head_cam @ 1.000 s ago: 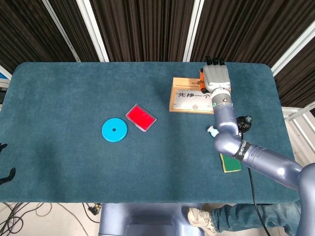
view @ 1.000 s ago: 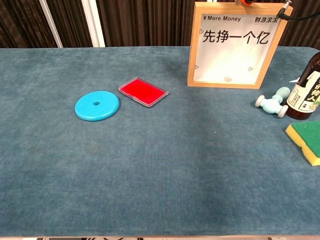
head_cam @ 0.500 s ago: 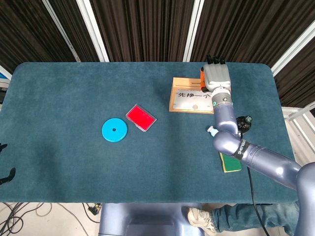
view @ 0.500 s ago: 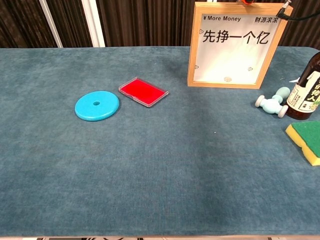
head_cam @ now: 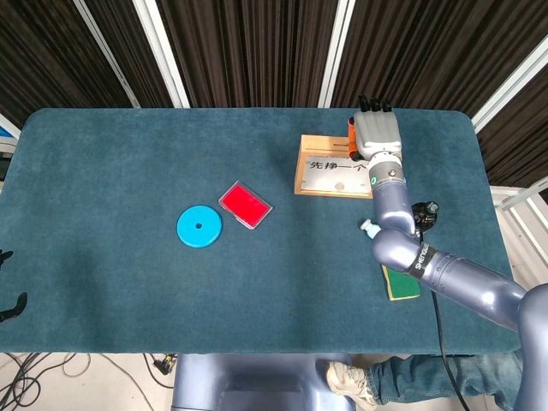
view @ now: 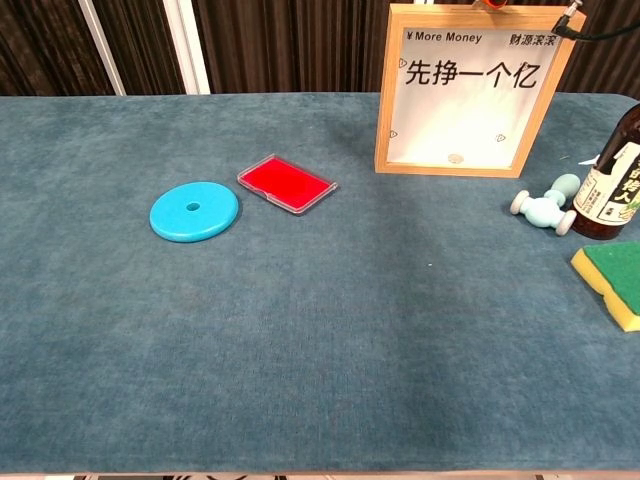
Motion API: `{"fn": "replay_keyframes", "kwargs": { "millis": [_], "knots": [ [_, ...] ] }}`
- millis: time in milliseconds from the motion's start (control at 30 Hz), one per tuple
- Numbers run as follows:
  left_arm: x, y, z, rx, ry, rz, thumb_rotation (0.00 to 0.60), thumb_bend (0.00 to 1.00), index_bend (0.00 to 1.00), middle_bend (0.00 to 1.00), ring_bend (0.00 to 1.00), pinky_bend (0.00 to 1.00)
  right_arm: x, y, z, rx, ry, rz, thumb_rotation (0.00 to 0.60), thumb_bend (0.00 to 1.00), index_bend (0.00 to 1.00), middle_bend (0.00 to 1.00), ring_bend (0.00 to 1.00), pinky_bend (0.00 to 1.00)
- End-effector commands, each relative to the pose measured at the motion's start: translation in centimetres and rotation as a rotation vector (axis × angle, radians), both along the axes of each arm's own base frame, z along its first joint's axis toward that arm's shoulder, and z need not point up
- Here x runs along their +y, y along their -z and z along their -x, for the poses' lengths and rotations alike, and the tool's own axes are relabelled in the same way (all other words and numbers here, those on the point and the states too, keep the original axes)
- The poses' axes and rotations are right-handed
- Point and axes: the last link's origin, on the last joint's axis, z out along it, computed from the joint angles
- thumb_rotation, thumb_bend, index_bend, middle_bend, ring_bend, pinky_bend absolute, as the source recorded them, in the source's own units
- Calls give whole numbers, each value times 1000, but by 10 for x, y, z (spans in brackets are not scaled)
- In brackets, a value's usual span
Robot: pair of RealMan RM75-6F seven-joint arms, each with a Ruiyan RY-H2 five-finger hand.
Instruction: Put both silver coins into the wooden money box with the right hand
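The wooden money box stands upright at the back right of the table, its clear front printed with Chinese characters. One silver coin lies inside at the bottom of the box. My right hand hovers over the box's top right edge, back of the hand toward the head camera, fingers pointing away. Whatever is under those fingers is hidden. In the chest view only an orange bit and a dark tip show at the box's top edge. No loose coin shows on the table. My left hand is out of the chest view, but its dark fingertips show at the far left edge of the head view.
A blue disc and a red card case lie left of the box. To the right of the box stand a dark bottle, a small teal roller and a green-and-yellow sponge.
My right hand has stayed still over the box's top edge. Nothing else has moved.
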Motion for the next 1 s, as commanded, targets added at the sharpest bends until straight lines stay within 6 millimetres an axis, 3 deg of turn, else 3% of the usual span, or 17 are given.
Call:
{"fn": "replay_keyframes", "kwargs": {
  "millis": [33,400,600,833,1000],
  "knots": [
    [0,0,0,0,0,0,600,397,102,0,0,0,1,0,0,1,1,-2,600,512,530,22,0,0],
    [0,0,0,0,-1,2,600,397,102,0,0,0,1,-2,2,-4,7,-3,600,512,481,22,0,0],
    [0,0,0,0,1,-3,600,397,102,0,0,0,11,-15,-2,-59,-59,64,600,513,481,22,0,0],
    [0,0,-1,6,7,2,600,397,102,0,0,0,78,-28,20,-82,-197,103,600,513,462,22,0,0],
    [0,0,-1,13,14,2,600,397,102,0,0,0,132,-26,53,-82,-244,142,600,513,412,22,0,0]
  ]
}}
